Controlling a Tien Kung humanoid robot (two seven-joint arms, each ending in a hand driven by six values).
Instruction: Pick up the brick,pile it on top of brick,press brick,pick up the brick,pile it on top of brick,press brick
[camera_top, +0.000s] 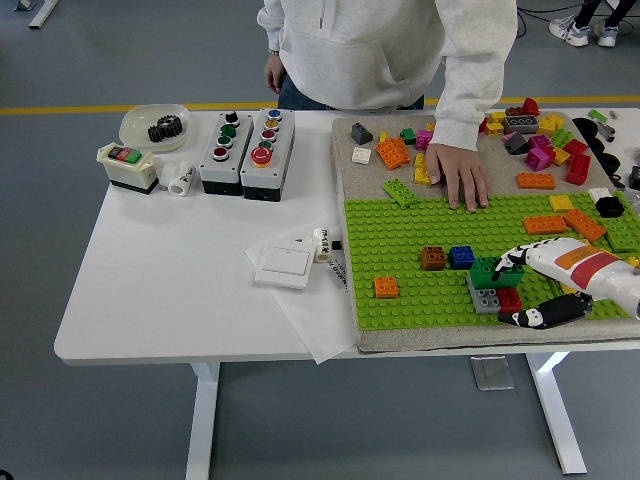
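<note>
A green brick (492, 272) sits on a grey brick (484, 299) beside a red brick (510, 298), near the front right of the green baseplate (400, 250). My right hand (512, 288) reaches in from the right. Its black-and-white fingers (511, 258) lie on the green brick's right end. The thumb (545, 314) lies apart, low by the mat's front edge, so the hand grips nothing. Brown (433, 258), blue (461, 256) and orange (386, 287) bricks stand to the left on the plate. The left arm is out of view.
A person stands at the far side, one hand (459, 175) flat on the plate's back edge. Loose bricks (540, 140) cover the mat behind. Button boxes (246, 150), a white switch (284, 266) and paper (320, 305) lie to the left.
</note>
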